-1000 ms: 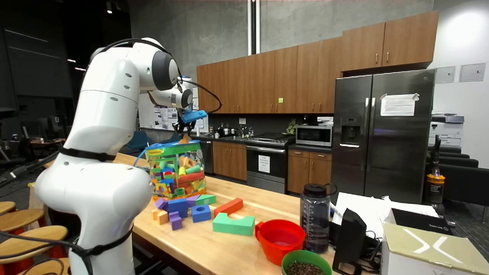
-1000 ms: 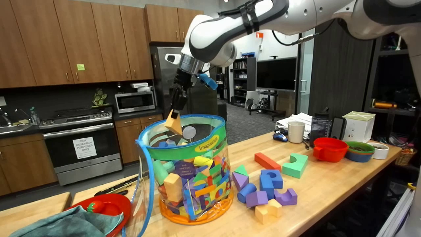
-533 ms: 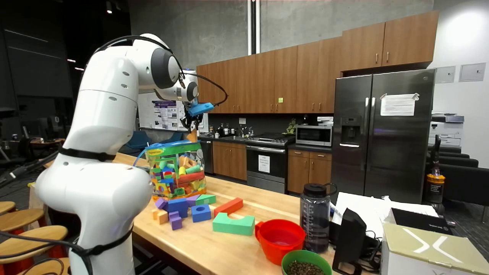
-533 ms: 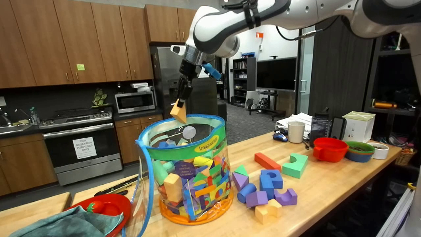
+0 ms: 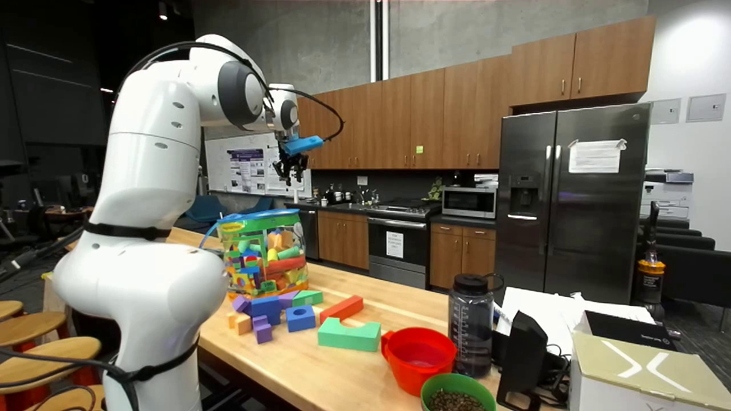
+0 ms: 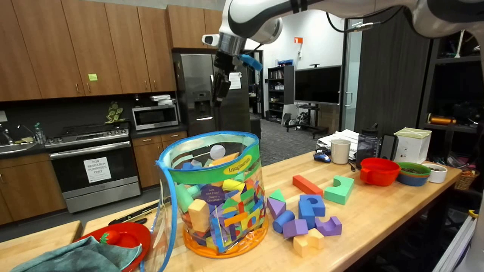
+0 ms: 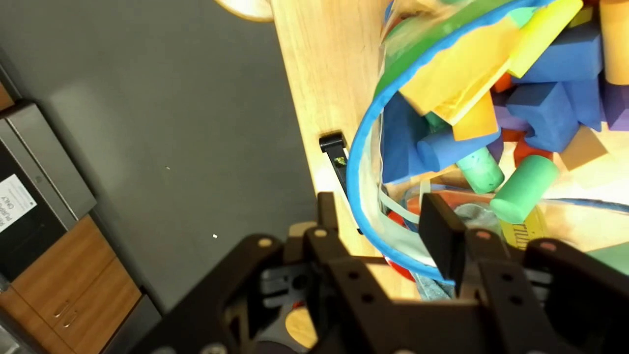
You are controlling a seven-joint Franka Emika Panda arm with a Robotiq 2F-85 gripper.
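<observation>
My gripper (image 7: pixel 383 221) is open and empty in the wrist view, its two dark fingers well apart. In both exterior views the gripper (image 5: pixel 291 168) (image 6: pixel 220 98) hangs in the air above a clear bag (image 5: pixel 262 224) (image 6: pixel 196 175) with a green band and blue rim. The bag is open at the top and full of coloured foam blocks. A yellow-orange block (image 6: pixel 225 159) lies on top inside, near the rim; it also shows in the wrist view (image 7: pixel 462 66). Beside the bag lie loose blocks: a red bar (image 6: pixel 307 185), a green arch (image 6: pixel 339 190), a purple arch (image 6: pixel 328 226) and several others.
On the wooden table stand a red cup (image 5: pixel 420 359), a green bowl (image 5: pixel 460 394), a dark bottle (image 5: pixel 471 325) and a box (image 5: pixel 645 371). A red plate (image 6: pixel 134 234) with a grey-green cloth (image 6: pixel 81 257) lies on the bag's other side.
The gripper held the yellow-orange block above the bag; the block has dropped into the bag. The arm has risen and shifted slightly.
</observation>
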